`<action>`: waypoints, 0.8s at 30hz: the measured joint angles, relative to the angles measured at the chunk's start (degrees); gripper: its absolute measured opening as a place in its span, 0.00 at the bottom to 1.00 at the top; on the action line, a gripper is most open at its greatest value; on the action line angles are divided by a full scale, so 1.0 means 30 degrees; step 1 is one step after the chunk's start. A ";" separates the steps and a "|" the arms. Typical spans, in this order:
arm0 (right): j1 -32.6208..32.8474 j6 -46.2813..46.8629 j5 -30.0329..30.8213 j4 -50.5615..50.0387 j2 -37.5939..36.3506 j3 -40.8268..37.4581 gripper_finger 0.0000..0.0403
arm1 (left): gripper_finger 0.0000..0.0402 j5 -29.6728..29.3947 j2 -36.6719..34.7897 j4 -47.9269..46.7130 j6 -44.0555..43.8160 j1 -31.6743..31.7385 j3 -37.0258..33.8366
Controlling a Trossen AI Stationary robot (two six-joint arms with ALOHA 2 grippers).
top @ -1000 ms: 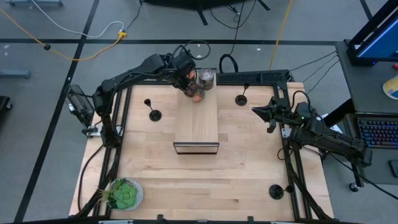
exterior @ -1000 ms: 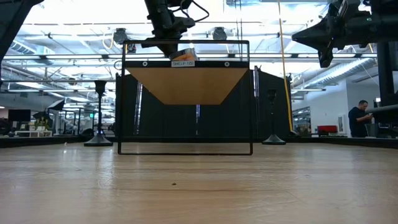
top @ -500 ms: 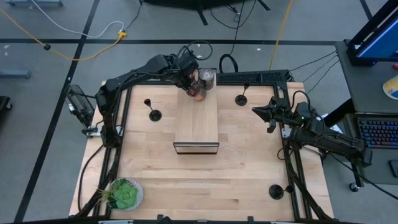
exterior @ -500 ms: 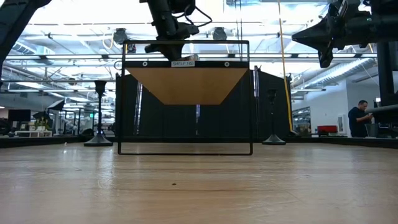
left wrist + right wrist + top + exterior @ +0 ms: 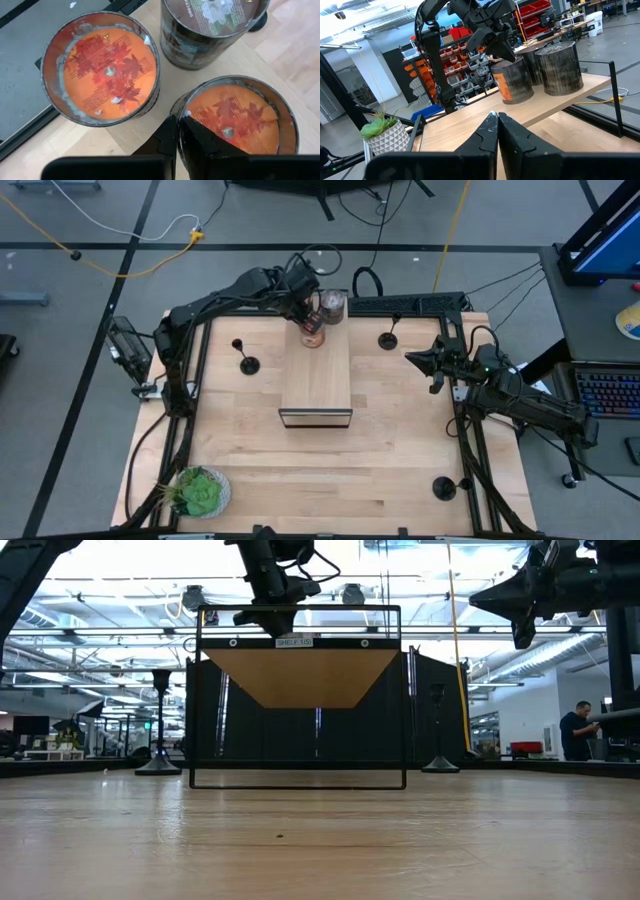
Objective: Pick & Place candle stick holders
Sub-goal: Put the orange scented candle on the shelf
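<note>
Three black candle stick holders stand on their round bases on the table: one left of the wooden shelf (image 5: 247,364), one right of it (image 5: 388,340), one at the near right (image 5: 443,488). No gripper touches them. My left gripper (image 5: 306,316) is over the far end of the shelf (image 5: 316,380), shut on a short jar with orange contents (image 5: 235,120). My right gripper (image 5: 494,116) is shut and empty, held above the table's right edge (image 5: 412,358). My left gripper holds the orange jar by its rim (image 5: 183,111), one finger inside the jar and one outside. The fingers come from above, pointing down. The jar (image 5: 512,80) stands upright on the shelf top.
A second orange jar (image 5: 102,67) and a silvery-grey jar (image 5: 210,30) stand close by on the shelf's far end. A potted plant (image 5: 200,492) sits at the near left corner. A person (image 5: 578,730) stands in the room beyond the table.
My left gripper has gone down with the orange jar. The jar was tilted a little above the shelf's far end and now stands upright on the shelf top.
</note>
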 joint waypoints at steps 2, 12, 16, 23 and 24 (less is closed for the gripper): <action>0.0007 0.0000 0.0000 0.0000 -0.0007 0.0000 0.01 | 0.06 0.0009 -0.0013 0.0036 0.0160 0.0015 0.0000; 0.0000 0.0000 0.0000 0.0000 -0.0003 0.0000 0.01 | 0.07 0.0018 -0.0042 0.0437 0.0673 0.0051 0.0848; 0.0000 0.0000 0.0000 0.0000 -0.0007 0.0000 0.01 | 0.06 0.0016 -0.0042 0.0264 0.0918 0.0051 0.2142; 0.0000 0.0000 0.0000 0.0000 -0.0007 0.0000 0.01 | 0.01 0.1723 -0.0077 -0.1360 0.0487 -0.0975 0.3843; 0.0000 0.0000 0.0000 0.0000 0.0000 0.0000 0.01 | 0.01 0.2094 -0.0079 -0.1654 0.0476 -0.1402 0.3861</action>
